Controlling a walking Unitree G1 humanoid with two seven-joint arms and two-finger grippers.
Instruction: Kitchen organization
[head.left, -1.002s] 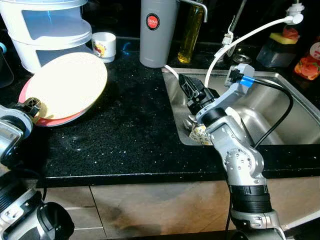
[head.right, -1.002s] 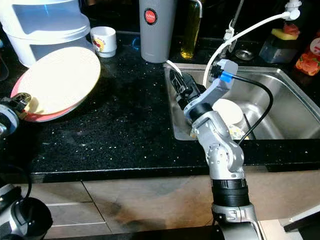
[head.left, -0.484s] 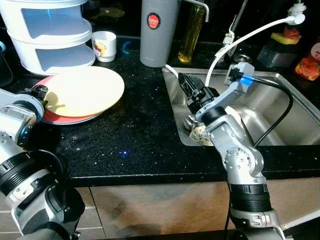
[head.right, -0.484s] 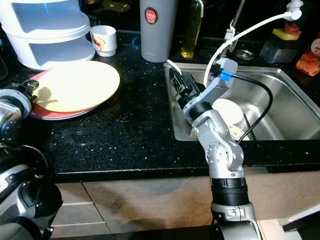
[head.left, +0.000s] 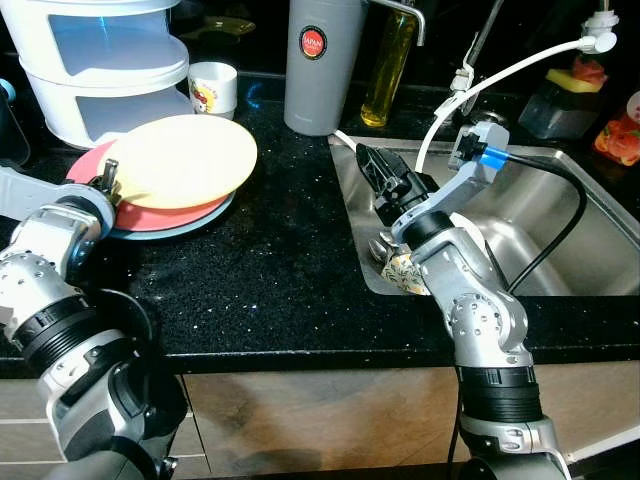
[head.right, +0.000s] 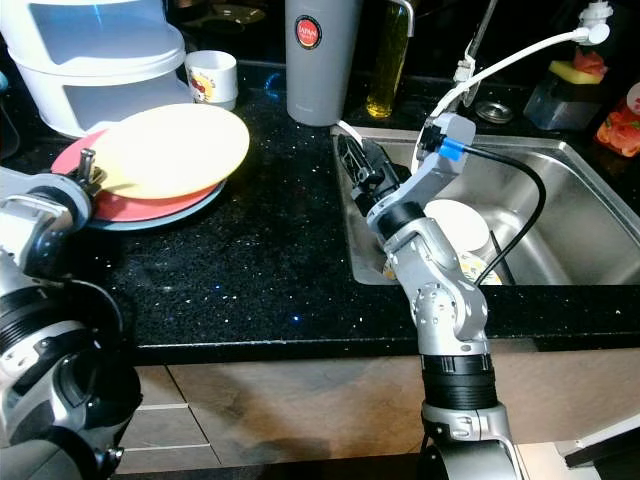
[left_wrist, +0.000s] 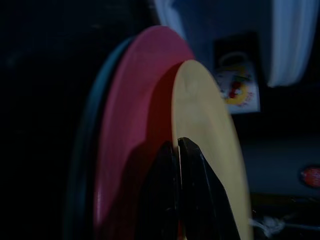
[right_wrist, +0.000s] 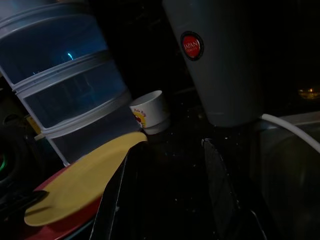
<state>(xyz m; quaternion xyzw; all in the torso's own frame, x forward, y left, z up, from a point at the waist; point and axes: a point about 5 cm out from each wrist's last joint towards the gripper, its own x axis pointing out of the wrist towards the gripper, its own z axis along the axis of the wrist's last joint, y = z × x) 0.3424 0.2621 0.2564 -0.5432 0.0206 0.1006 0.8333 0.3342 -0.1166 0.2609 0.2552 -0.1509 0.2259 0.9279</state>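
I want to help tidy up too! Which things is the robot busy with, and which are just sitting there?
Busy with:
- yellow plate, pinched at its rim by the left end effector
- pink plate under it
- dark bottom plate

Just sitting there:
- grey flask
- small white cup
- oil bottle
- white stacked container
- right end effector, open over the sink

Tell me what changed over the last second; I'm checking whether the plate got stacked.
The left gripper, shut on the yellow plate, levelled it from a steep tilt to a gentler one above the pink plate, shifting it toward the sink. The right gripper stayed open over the sink's left edge; the grey flask and mug did not move.
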